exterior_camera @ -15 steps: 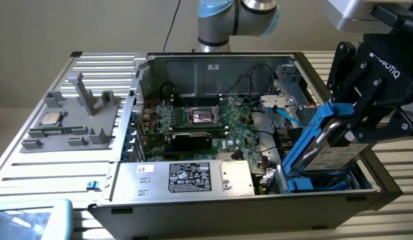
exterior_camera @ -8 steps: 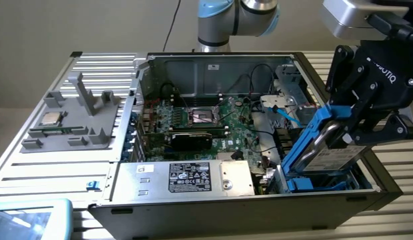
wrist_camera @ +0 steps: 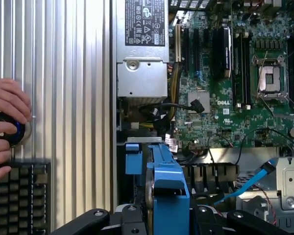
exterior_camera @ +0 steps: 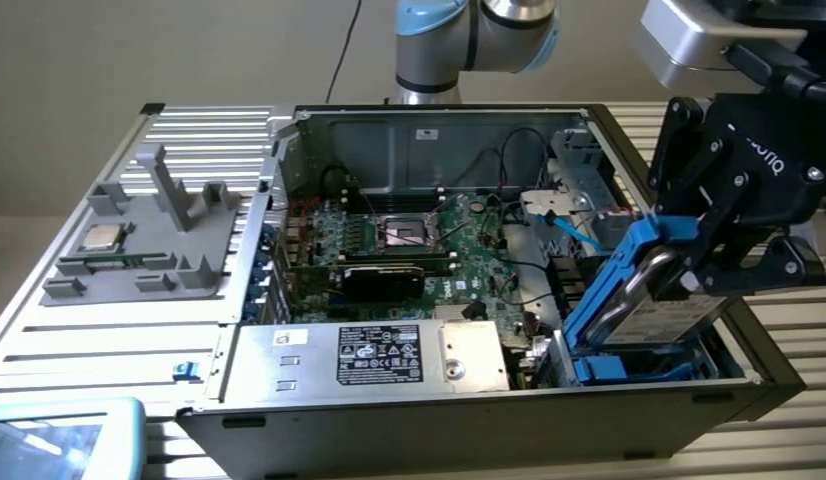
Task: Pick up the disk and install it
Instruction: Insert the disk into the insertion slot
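Observation:
The disk (exterior_camera: 649, 305) is a silver-grey drive in a bright blue bracket. It hangs tilted on edge over the front right corner of the open computer case (exterior_camera: 453, 415). My gripper (exterior_camera: 713, 272) is shut on it, with a black finger on either side. Just below its lower end sits the blue drive bay (exterior_camera: 640, 367). In the wrist view the disk's blue bracket (wrist_camera: 169, 193) runs edge-on between the fingers of my gripper (wrist_camera: 166, 221), above the bay's blue rail (wrist_camera: 133, 160).
Inside the case lie the motherboard (exterior_camera: 413, 250), the silver power supply with a black label (exterior_camera: 386, 355) and a blue cable (exterior_camera: 576, 232). A grey fixture holding a small CPU chip (exterior_camera: 104, 237) stands at the exterior view's left. A person's hand (wrist_camera: 7, 122) rests beside a keyboard (wrist_camera: 19, 196).

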Motion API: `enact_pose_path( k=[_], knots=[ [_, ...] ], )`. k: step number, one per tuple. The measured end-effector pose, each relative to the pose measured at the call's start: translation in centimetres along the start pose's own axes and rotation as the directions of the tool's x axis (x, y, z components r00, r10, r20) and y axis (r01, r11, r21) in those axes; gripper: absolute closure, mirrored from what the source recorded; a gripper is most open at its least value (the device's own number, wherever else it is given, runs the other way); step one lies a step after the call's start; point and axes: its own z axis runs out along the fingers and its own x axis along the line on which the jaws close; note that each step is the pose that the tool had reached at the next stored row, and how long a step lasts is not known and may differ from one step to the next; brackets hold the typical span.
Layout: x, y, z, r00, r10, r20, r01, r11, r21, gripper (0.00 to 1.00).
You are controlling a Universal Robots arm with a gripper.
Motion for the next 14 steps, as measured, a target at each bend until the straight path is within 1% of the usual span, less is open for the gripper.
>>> enact_pose_path(
  k=[3,10,14],
  knots=[
    [0.03,0.0,0.17,1.0,0.0,0.0033,0.0,1.0,-0.0001,0.63],
    [0.09,-0.02,0.53,1.0,0.0,0.007,0.0,1.0,-0.0002,0.63],
    [0.21,-0.07,0.67,0.9999,0.0,0.0102,0.0,1.0,-0.0003,0.63]
  ],
)
